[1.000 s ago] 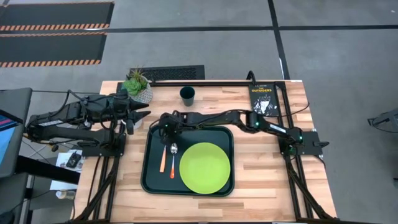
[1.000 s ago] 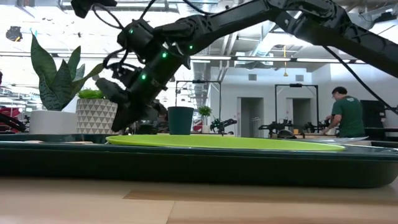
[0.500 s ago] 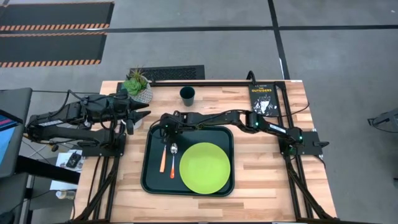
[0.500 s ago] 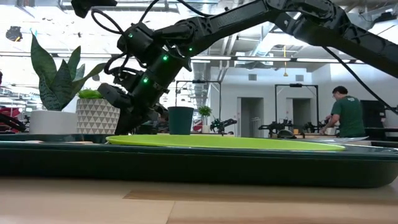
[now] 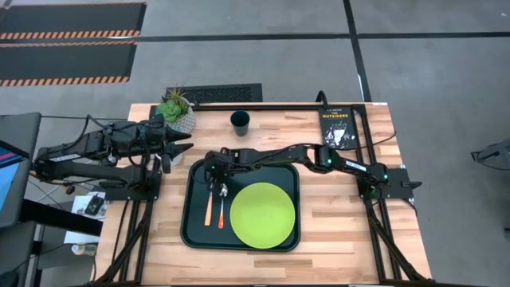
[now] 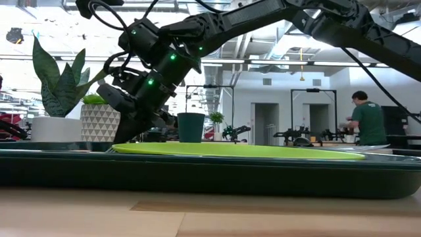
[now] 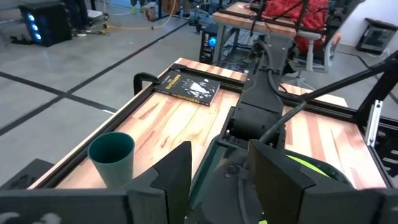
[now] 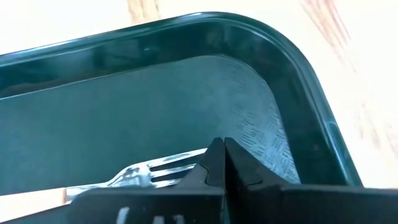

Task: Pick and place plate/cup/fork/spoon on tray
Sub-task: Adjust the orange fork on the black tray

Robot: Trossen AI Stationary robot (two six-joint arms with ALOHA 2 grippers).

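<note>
The dark green tray (image 5: pixel 191 227) lies on the table's middle. On it rest the lime-green plate (image 5: pixel 263 214), the orange-handled fork (image 5: pixel 209 206) and the spoon (image 5: pixel 221 209), side by side left of the plate. The dark green cup (image 5: pixel 240 121) stands on the table beyond the tray. My right gripper (image 5: pixel 213 175) is shut, low over the tray's far left corner, its tips (image 8: pixel 222 158) right beside the fork's tines (image 8: pixel 158 169). My left gripper (image 5: pixel 183 143) waits open, left of the tray. My right gripper's shut fingertips (image 8: pixel 211 163) stand at the tip of the fork's tines (image 8: pixel 186 160), coming from the far side and slanting down. I cannot tell whether they touch the tines. The fork lies flat on the tray floor.
A potted plant in a white patterned pot (image 5: pixel 177 110) stands at the far left and a black book (image 5: pixel 337 125) at the far right. The tray's raised rim (image 8: pixel 267 56) curves close around the right gripper. A person (image 6: pixel 368 122) stands in the room behind.
My right gripper has gone a little toward the table's near edge and down, from the tray's far rim to just over the fork's tine end. The fork has slid a little toward the table's near edge; spoon and plate lie where they were.
</note>
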